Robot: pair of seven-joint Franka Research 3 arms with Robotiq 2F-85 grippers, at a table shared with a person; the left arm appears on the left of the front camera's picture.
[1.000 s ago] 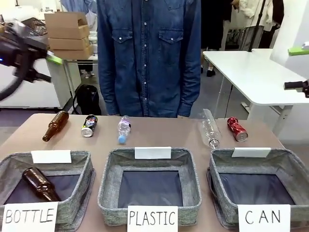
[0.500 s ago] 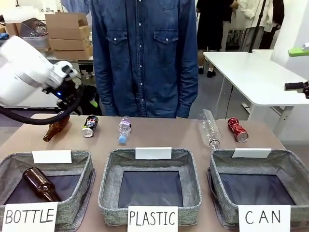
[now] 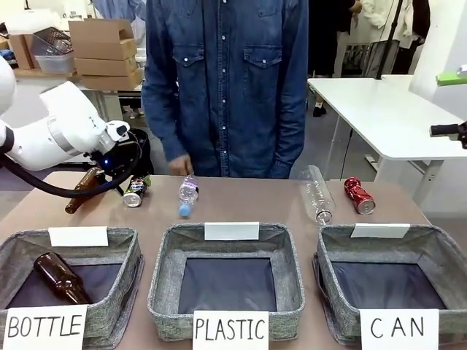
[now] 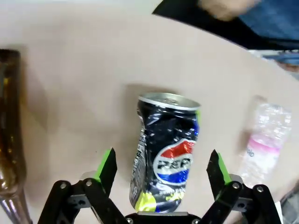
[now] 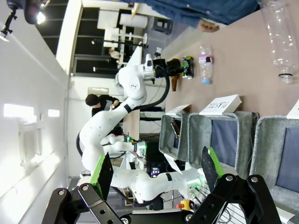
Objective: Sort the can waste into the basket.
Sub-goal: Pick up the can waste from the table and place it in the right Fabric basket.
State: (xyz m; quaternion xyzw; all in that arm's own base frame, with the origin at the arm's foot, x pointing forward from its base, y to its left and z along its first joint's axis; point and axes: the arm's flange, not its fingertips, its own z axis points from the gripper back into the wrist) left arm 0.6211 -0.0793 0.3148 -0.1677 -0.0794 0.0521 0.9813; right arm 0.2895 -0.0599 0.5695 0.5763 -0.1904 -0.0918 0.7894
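The dark can [image 3: 133,195] with multicoloured print lies on the far left of the table. My left gripper [image 3: 131,185] hangs right over it. In the left wrist view the can [image 4: 166,151] lies between the spread green pads [image 4: 107,165] of the open gripper [image 4: 161,169], neither pad touching it. The dented red can [image 3: 358,195] lies at the far right, behind the grey CAN basket [image 3: 447,251], which holds nothing. My right gripper [image 5: 156,170] is open in the air, high off to the right of the table.
A brown bottle [image 3: 80,194] lies just left of the dark can. Two clear plastic bottles [image 3: 187,195] [image 3: 317,193] lie along the far side. The BOTTLE basket [image 3: 124,244] holds a brown bottle; the PLASTIC basket [image 3: 288,240] stands in the middle. A person [image 3: 226,80] stands at the far edge.
My left arm has swung down from the upper left and brought its open gripper over the dark can. The person has shifted slightly and one hand now hangs near the table's edge.
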